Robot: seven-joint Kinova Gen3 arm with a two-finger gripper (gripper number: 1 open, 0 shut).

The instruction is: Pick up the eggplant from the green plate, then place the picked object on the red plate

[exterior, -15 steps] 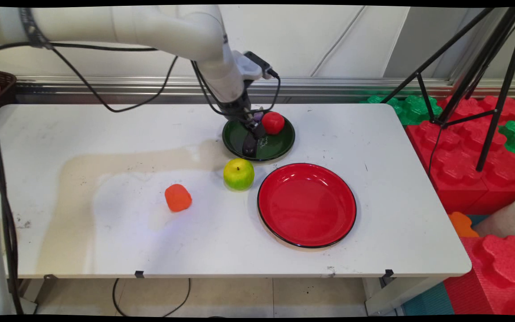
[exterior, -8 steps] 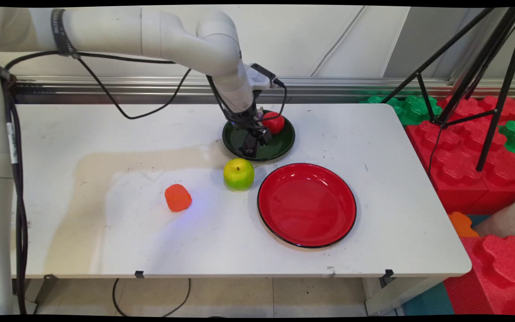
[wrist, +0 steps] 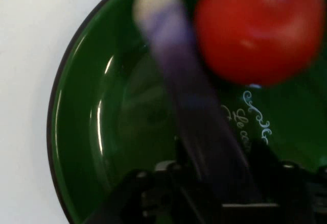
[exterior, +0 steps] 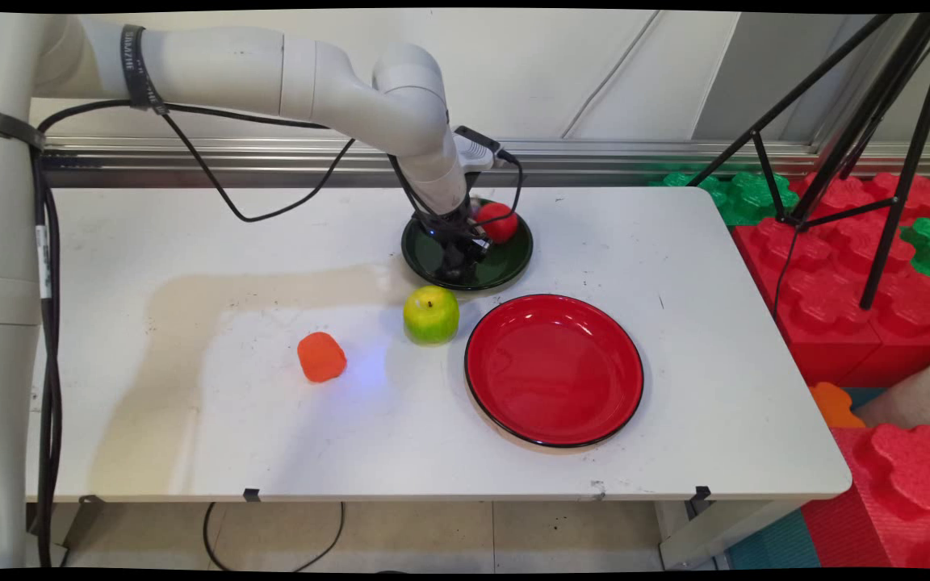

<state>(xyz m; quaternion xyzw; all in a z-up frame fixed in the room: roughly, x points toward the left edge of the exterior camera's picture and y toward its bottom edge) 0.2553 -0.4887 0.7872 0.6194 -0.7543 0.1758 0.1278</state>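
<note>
Over the green plate (exterior: pixel 505 270) at the table's (exterior: pixel 190 242) 12 o'clock, the gripper (exterior: pixel 460 260) has its jaws pinched on a purple stick (wrist: pixel 189 91). A red fruit (exterior: pixel 498 221) sits at the plate's 1 o'clock rim. The apple (exterior: pixel 431 314) lies just off its 7 o'clock.

2 plates (exterior: pixel 505 270) (exterior: pixel 554 369), 4 fruits (exterior: pixel 431 314) (exterior: pixel 321 357) (exterior: pixel 499 222) (wrist: pixel 194 96).

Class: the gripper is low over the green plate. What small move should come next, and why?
Probably lift the hand: the gripper has just closed on a purple piece low over the green plate, just beside the red fruit.
</note>
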